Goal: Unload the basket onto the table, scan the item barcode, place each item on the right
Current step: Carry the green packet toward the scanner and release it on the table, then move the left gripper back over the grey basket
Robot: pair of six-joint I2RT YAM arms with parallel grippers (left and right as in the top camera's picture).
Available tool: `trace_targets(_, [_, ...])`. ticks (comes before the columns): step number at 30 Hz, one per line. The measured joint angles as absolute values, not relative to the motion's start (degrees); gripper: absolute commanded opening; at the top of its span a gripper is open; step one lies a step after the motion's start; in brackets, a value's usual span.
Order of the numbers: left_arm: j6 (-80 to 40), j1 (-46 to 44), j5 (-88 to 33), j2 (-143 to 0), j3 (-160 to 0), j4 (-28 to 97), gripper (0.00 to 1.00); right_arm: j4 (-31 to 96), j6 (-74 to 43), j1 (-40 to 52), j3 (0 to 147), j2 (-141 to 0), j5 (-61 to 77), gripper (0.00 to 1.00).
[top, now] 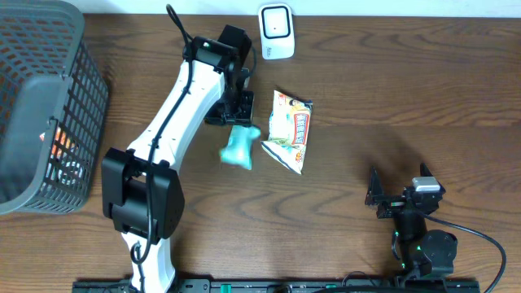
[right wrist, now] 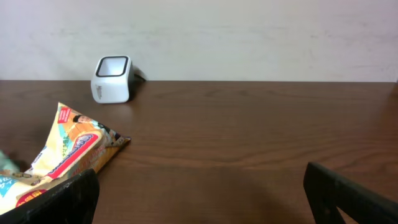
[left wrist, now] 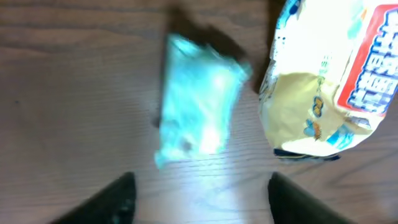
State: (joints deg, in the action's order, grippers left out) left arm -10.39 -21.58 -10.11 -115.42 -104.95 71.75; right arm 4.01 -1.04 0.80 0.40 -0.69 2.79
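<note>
Overhead: small teal plastic packet (top: 240, 147) lies mid-way across brown wooden table (top: 423, 98), just beside yellow printed snack bag (top: 291, 130). White box-shaped barcode scanner (top: 277, 31) stands at far edge. Left gripper (top: 238, 118) is at packet's far end.

Left wrist: jaws spread, nothing grasped. Packet blurred, barcode not made out. Packet to be regrasped clear of bag, coded face turned to scanner window.

Right wrist: right gripper (right wrist: 199, 190) agape, empty, towards near right corner.

Overhead looks straight down; both wrist views share snack bag (top: 291, 130).
</note>
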Motion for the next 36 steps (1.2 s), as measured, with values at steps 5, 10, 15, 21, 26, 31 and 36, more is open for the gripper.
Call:
trace_targets(5, [-10.46, -22.72, -10.17, -115.42, -104.92, 71.61, 0.78, 4.01, -1.04, 0.80, 0.40, -0.69, 2.79, 0.99])
trace_targets(10, [-10.46, -21.82, -10.17, -115.31, -108.86, 73.58, 0.79, 4.01, -1.04, 0.80, 0.40, -0.69, 2.76, 0.99])
trace_targets(15, [-10.46, -18.20, -10.15, -111.22, -115.02, 73.67, 0.79, 4.01, -1.04, 0.80, 0.40, -0.69, 2.76, 0.99])
trace_targets(21, [-10.46, -10.35, -10.17, -99.29, -117.80, 68.73, 0.79, 4.01, -1.04, 0.80, 0.40, -0.69, 2.76, 0.99])
trace_targets(26, [-11.20, -0.12, -9.96, -90.54, -118.37, 63.55, 0.79, 4.01, -1.04, 0.80, 0.40, -0.69, 2.79, 0.99])
trace_targets(31, [-13.96, 9.23, -9.87, -86.21, -118.43, 60.47, 0.88, 4.01, -1.04, 0.80, 0.40, -0.69, 2.79, 0.99])
trace_targets(36, [-15.25, 16.93, -9.91, -85.49, -118.43, 57.54, 0.91, 4.01, -1.04, 0.80, 0.40, -0.69, 2.76, 0.99])
